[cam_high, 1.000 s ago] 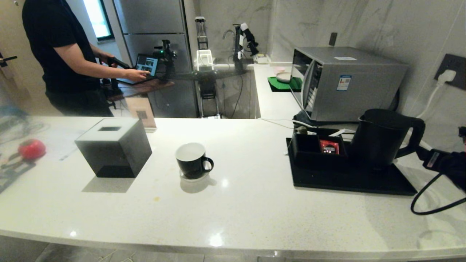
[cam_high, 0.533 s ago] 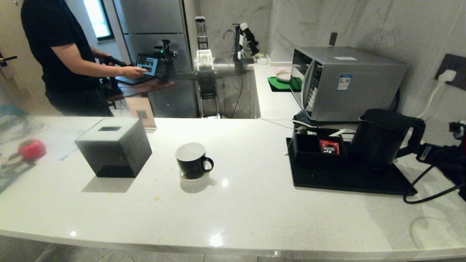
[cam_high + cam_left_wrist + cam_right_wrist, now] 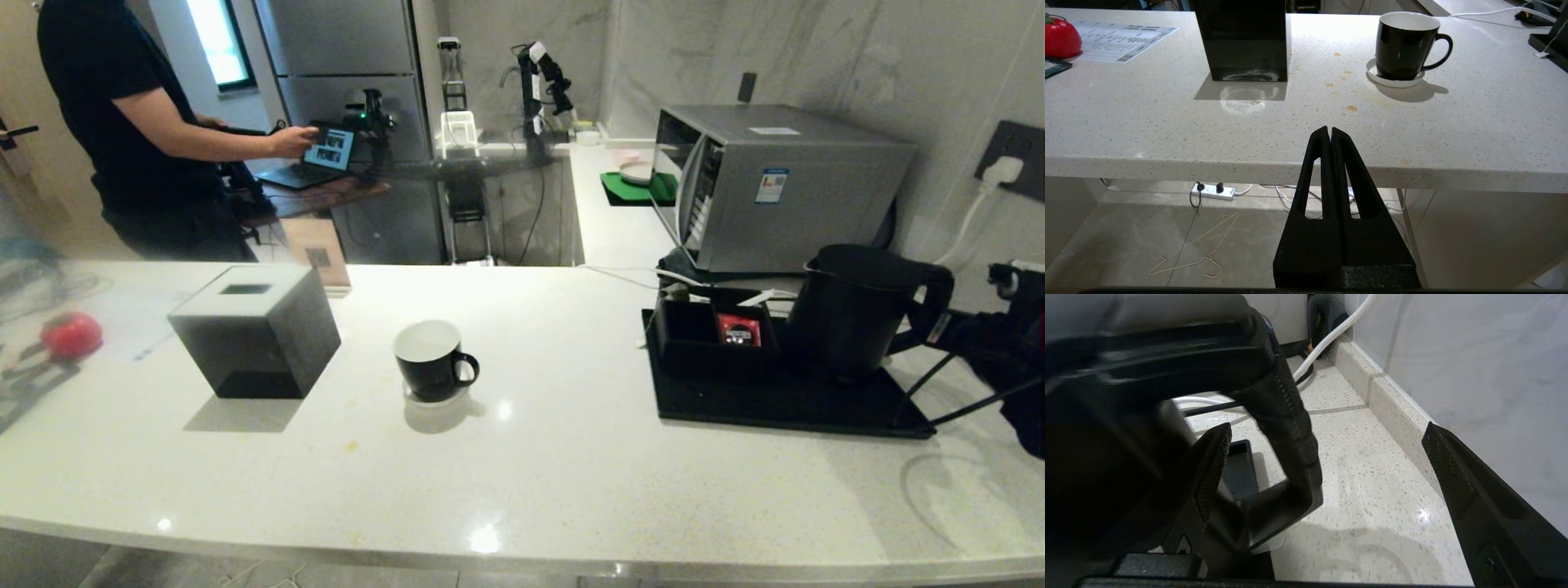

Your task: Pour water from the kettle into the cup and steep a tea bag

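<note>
The right gripper has come in closer to the kettle since a sec ago, staying about level at the right edge of the head view; its black cable has swung along w/ it; the person's hand has also lifted from the laptop keys to the screen. The fingers are standing wide apart; one is sitting inside the loop of the kettle handle, the other is out by the wall; the handle is between them & nothing is being squeezed. The kettle is standing upright on the black tray at the right of the white counter, just in front of the microwave; a small red packet is lying in the tray's box next to it. The cup is sitting on its saucer mid-counter, well apart from the kettle; white inside, handle pointing to the right. The black cube box is standing left of the cup. The left gripper is held level in front of the counter edge, fingers pressed together, holding nothing.
</note>
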